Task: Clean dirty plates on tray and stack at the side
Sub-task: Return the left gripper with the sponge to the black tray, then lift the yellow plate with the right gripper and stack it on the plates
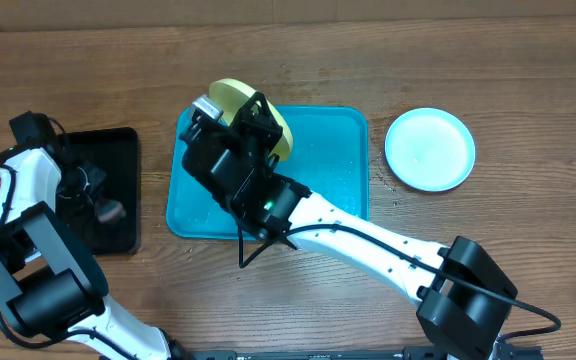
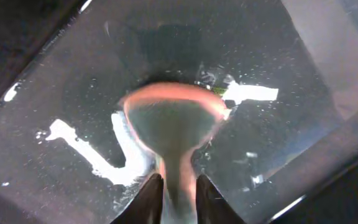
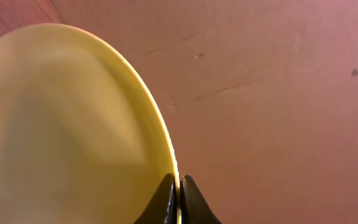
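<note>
The right gripper (image 1: 258, 108) is closed tight on the rim of the yellow-green plate (image 1: 226, 96). In the right wrist view its two black fingers (image 3: 165, 198) pinch the thin edge of the plate (image 3: 73, 124) with almost no gap between them, and the wooden table (image 3: 278, 93) shows behind. From overhead, this plate is held at a tilt over the far left corner of the turquoise tray (image 1: 328, 150), partly past the far rim. The arm hides its lower edge, so I cannot tell if the plate touches the tray. The tray lies in the middle of the table (image 1: 468, 60), and small light specks show on its bare floor. A second, pale plate (image 1: 429, 149) (white or very light blue, I cannot say which) lies flat on the table just beside the right rim of the tray, not touching it. On the left side the black tray (image 1: 118, 160) lies apart from the turquoise one, and the left gripper (image 1: 103, 208) is over it. In the left wrist view this gripper (image 2: 178, 194) is nearly closed around the narrow stem of a blurred tool (image 2: 174, 121) with a wider rounded head and a reddish rim; the picture is too blurred to tell what it is. Under it, the floor of the black tray (image 2: 291, 93) has white glints of light and small crumbs.
</note>
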